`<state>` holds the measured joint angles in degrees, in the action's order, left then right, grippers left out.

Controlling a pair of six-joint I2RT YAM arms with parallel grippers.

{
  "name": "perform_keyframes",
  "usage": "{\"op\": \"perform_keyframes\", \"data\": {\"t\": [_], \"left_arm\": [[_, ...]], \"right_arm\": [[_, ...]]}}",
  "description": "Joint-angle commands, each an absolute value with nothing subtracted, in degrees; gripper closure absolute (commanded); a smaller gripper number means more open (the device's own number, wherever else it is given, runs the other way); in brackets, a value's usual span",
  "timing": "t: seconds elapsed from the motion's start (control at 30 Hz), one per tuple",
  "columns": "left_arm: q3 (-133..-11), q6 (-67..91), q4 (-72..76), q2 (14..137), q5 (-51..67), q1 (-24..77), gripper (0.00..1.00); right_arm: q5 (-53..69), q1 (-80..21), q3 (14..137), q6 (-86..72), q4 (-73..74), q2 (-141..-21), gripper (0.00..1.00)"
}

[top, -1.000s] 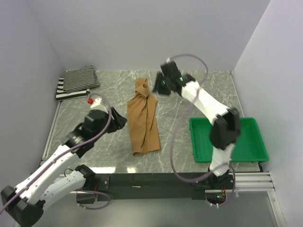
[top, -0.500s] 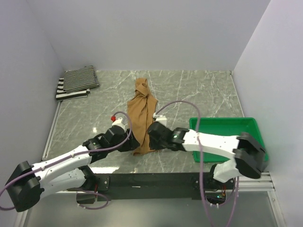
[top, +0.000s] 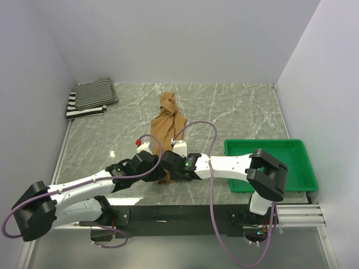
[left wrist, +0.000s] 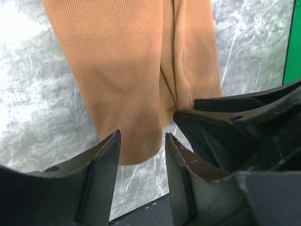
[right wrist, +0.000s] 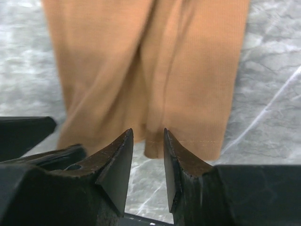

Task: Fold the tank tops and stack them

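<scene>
The plain tan-brown tank top lies as a long narrow strip down the middle of the table, its hem towards me. Both grippers hover side by side at that hem. My left gripper is open, and the hem's left corner lies just beyond its tips. My right gripper is open too, with a fold of the hem just past the gap. Nothing is held. From above, the left gripper and right gripper nearly touch. The pinstriped top sits folded on the wide-striped top at the back left.
A green tray stands at the right near edge, partly under my right arm's elbow. The black body of the right gripper fills the right side of the left wrist view. Grey walls close in the marble table on three sides.
My right arm swung from the far end of the tan top to its near hem. The left arm moved in from the left to the same hem. Both pairs of jaws narrowed somewhat.
</scene>
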<state>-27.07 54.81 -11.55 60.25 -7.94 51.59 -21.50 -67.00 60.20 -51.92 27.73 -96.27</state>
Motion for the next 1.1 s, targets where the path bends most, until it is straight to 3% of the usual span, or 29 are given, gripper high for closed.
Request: {"op": "perform_keyframes", "data": {"t": [0.0, 0.17, 0.33, 0.43, 0.57, 0.87, 1.07], "left_arm": [[-28.30, 55.20, -9.67, 60.20, -9.93, 51.94, 0.53], [-27.95, 55.02, -8.53, 61.17, -9.06, 51.94, 0.57], [-27.77, 54.41, -7.39, 62.40, -7.65, 51.94, 0.54], [-27.77, 53.88, -7.12, 62.32, -7.03, 52.03, 0.47], [-28.03, 52.91, -7.47, 62.23, -7.03, 52.03, 0.43], [-29.62, 50.89, -9.05, 65.48, -8.09, 52.12, 0.46], [-30.32, 50.98, -10.10, 66.62, -10.54, 52.12, 0.59]], "right_arm": [[-25.40, -67.59, 61.35, -54.23, 29.62, -95.63, 0.61], [-25.14, -67.76, 60.12, -54.58, 29.27, -95.71, 0.62], [-24.87, -67.68, 59.94, -54.58, 28.74, -96.77, 0.67], [-25.22, -67.50, 59.42, -54.49, 28.92, -96.68, 0.77], [-26.19, -66.36, 57.58, -54.76, 29.53, -93.01, 1.00], [-28.83, -61.89, 51.69, -55.46, 32.52, -79.64, 1.00], [-26.11, -56.26, 45.36, -53.88, 29.97, -73.22, 1.00]]}}
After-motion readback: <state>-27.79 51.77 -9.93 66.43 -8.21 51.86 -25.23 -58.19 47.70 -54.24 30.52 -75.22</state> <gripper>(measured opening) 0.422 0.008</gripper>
